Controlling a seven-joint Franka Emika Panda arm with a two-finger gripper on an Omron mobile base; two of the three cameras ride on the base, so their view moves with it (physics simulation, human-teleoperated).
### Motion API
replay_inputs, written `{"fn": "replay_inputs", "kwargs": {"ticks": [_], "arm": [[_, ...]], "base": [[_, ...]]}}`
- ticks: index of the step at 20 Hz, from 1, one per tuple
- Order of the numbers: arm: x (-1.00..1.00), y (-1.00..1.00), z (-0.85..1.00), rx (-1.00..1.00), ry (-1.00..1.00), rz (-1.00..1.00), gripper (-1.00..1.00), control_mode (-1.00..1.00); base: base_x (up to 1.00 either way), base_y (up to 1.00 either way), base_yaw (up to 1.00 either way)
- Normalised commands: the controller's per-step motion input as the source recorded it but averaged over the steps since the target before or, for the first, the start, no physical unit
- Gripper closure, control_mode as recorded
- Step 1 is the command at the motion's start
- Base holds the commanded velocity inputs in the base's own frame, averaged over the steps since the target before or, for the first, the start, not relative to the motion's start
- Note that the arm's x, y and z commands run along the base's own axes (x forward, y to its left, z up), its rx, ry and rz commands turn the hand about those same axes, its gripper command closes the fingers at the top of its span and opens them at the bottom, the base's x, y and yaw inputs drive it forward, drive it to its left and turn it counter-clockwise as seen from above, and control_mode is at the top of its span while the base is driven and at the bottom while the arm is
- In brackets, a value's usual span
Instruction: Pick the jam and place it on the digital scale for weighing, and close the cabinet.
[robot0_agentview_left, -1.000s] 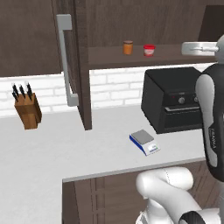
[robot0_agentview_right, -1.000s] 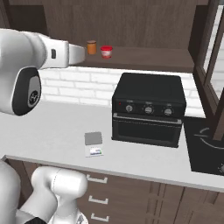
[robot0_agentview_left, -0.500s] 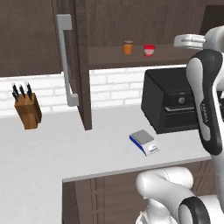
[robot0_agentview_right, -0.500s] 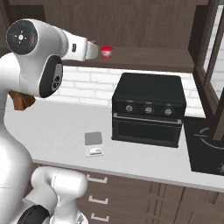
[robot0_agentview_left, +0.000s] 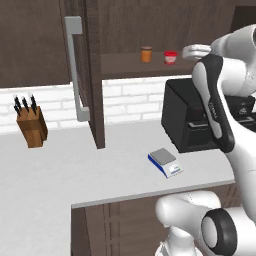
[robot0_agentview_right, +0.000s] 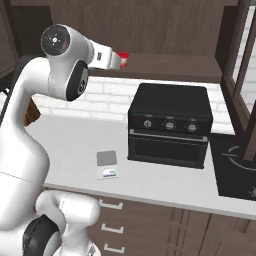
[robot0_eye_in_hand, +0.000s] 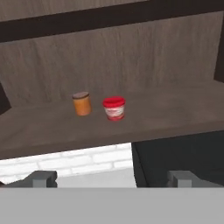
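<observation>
On the cabinet (robot0_agentview_left: 90, 75) shelf, the orange jar (robot0_eye_in_hand: 82, 103) stands just left of the jam (robot0_eye_in_hand: 114, 108) — a drifting approach could knock or seize the wrong jar. Jaws wide open, empty, short of the shelf; digital scale (robot0_agentview_left: 164, 161) waits on the counter (robot0_agentview_left: 75, 175).

No legible text, brand or number appears on any surface. The jam (robot0_eye_in_hand: 114, 108) carries a pale band, unreadable. The digital scale (robot0_agentview_left: 165, 162) display strip shows nothing decipherable.
</observation>
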Motion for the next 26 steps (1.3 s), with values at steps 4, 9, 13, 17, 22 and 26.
{"fn": "replay_inputs", "kwargs": {"ticks": [4, 9, 13, 17, 22, 26], "arm": [[0.54, 0.0, -0.12, 0.0, 0.09, 0.0, -1.0, -1.0], [0.65, 0.0, -0.26, 0.0, 0.01, 0.0, -1.0, -1.0], [0.57, 0.0, -0.12, 0.0, 0.0, 0.0, -1.0, -1.0], [0.54, 0.0, -0.09, 0.0, 0.0, 0.0, -1.0, -1.0], [0.44, 0.0, -0.02, 0.0, 0.0, 0.0, -1.0, -1.0], [0.48, 0.0, -0.02, 0.0, 0.0, 0.0, -1.0, -1.0]], "base": [[0.0, 0.0, 0.0], [0.0, 0.0, 0.0], [0.0, 0.0, 0.0], [0.0, 0.0, 0.0], [0.0, 0.0, 0.0], [0.0, 0.0, 0.0]]}}
